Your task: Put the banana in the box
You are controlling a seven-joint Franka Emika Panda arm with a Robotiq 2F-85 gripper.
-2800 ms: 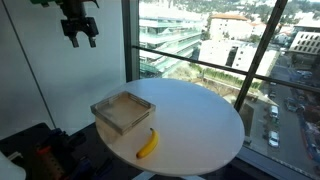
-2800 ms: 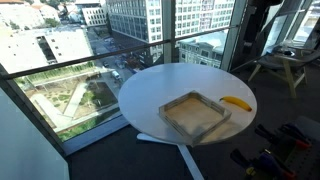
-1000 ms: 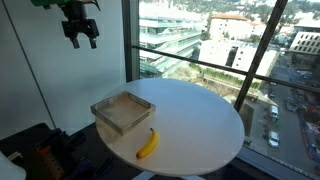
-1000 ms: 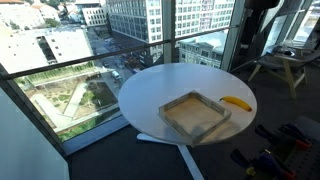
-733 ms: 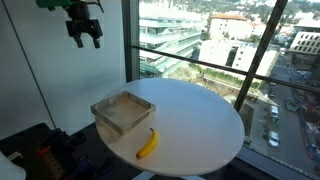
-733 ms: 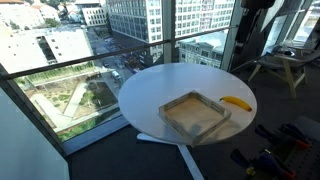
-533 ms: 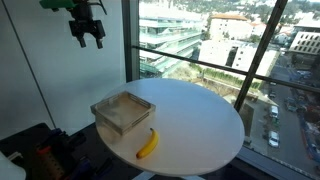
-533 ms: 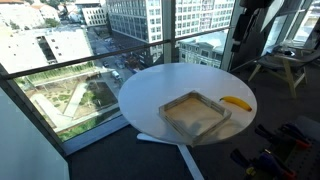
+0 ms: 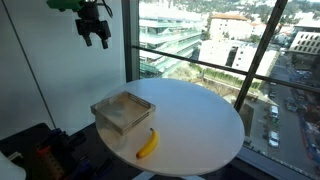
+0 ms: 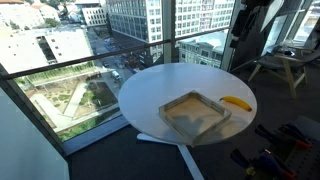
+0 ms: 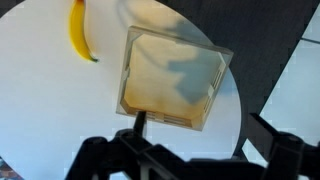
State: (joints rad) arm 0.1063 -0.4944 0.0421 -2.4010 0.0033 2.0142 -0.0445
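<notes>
A small yellow banana [image 9: 148,144] lies on the round white table [image 9: 200,125], just in front of the box [image 9: 123,111], a shallow square tray with low tan walls. Both also show in an exterior view, the banana [image 10: 235,102] beside the box [image 10: 195,115]. My gripper [image 9: 95,38] hangs high above the table's back edge, open and empty. In the wrist view the banana [image 11: 78,30] and the box [image 11: 175,80] lie far below, and the dark fingers [image 11: 205,150] frame the bottom edge.
The table stands next to floor-to-ceiling windows with a black frame post [image 9: 128,45]. Dark equipment [image 9: 40,155] sits on the floor beside the table. A chair or stand [image 10: 280,65] is behind the table.
My gripper has moved sideways toward the table, still high above it and open. Banana and box have not moved.
</notes>
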